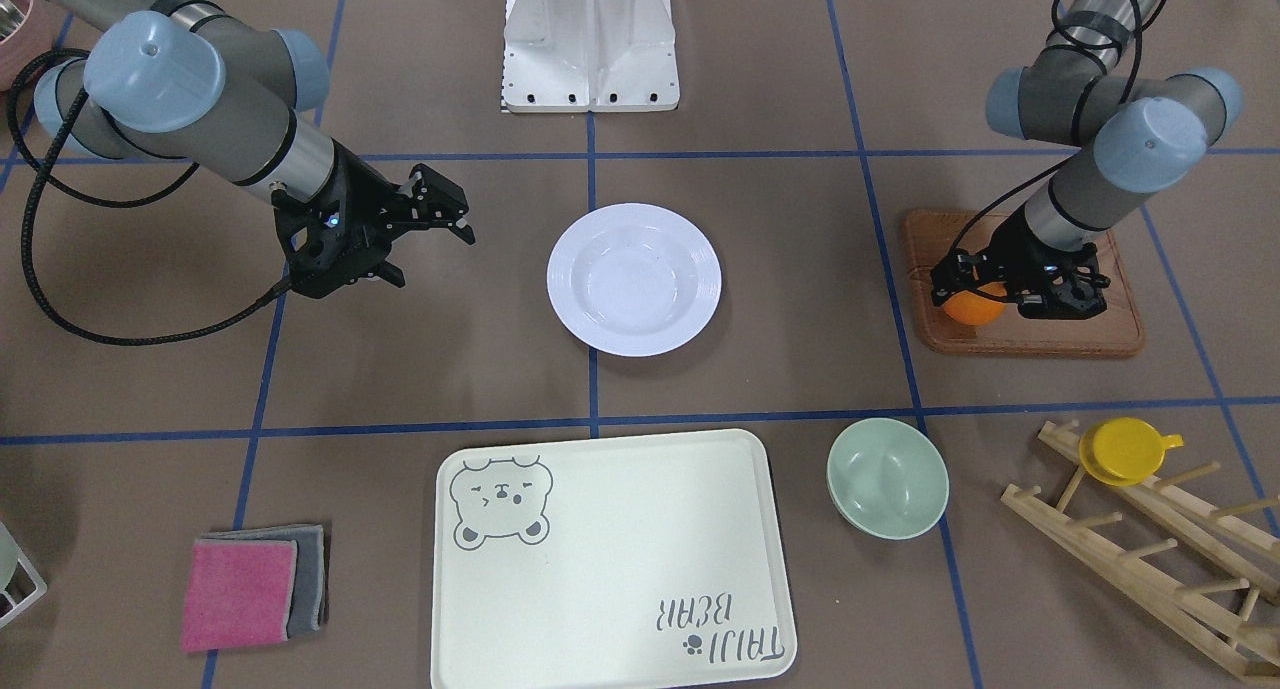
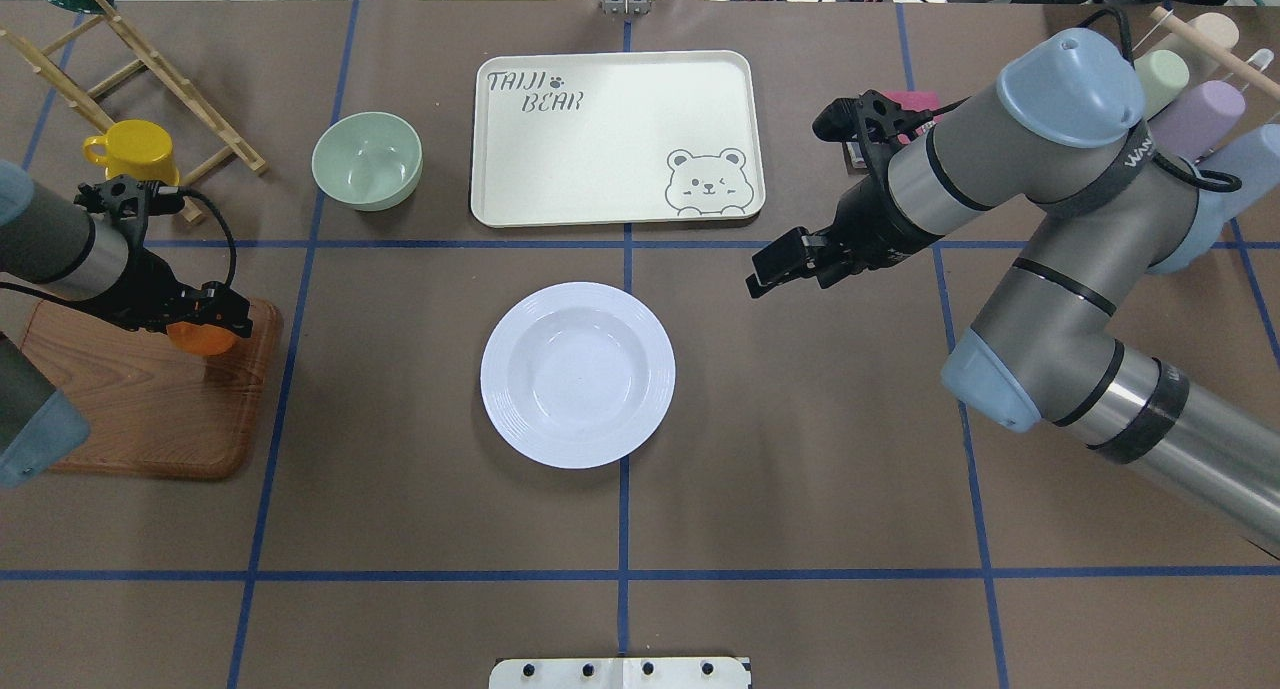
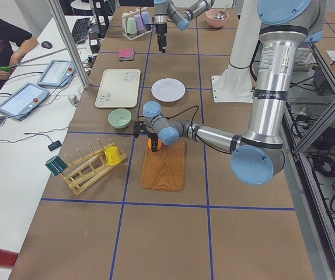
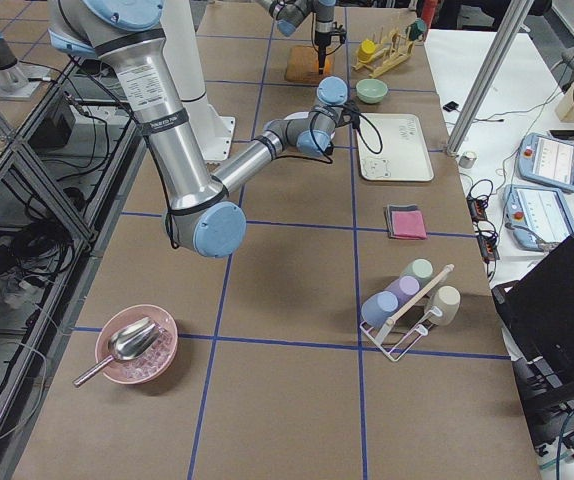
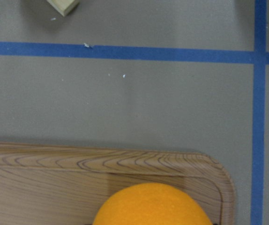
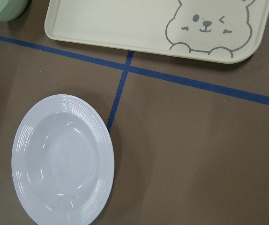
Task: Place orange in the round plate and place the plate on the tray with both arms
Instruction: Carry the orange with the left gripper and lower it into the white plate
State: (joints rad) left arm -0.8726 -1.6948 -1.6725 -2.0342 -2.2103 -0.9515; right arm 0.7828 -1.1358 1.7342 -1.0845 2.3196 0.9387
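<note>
On the board [image 1: 1030, 341], left claw [image 1: 965, 287] sits around the orange [image 1: 975, 309], closed on it; likely firm, rolls, so pinch its middle. Right claw [image 1: 452, 209] wide.

The orange [image 1: 973, 309], small, round and bright, sits near a corner of a brown wooden board [image 1: 1030, 341], right under the left gripper [image 1: 975, 287]; the fingers press on it. The plate [image 1: 634, 279], glossy white with a ridged rim and sunken centre, lies flat at the middle of the table [image 1: 780, 369]. The cream tray [image 1: 610, 559], with a bear face and "TAIJI BEAR" lettering, lies flat near the plate, not touching it. The right gripper [image 1: 445, 209] hangs beside the plate, fingers spread.
</note>
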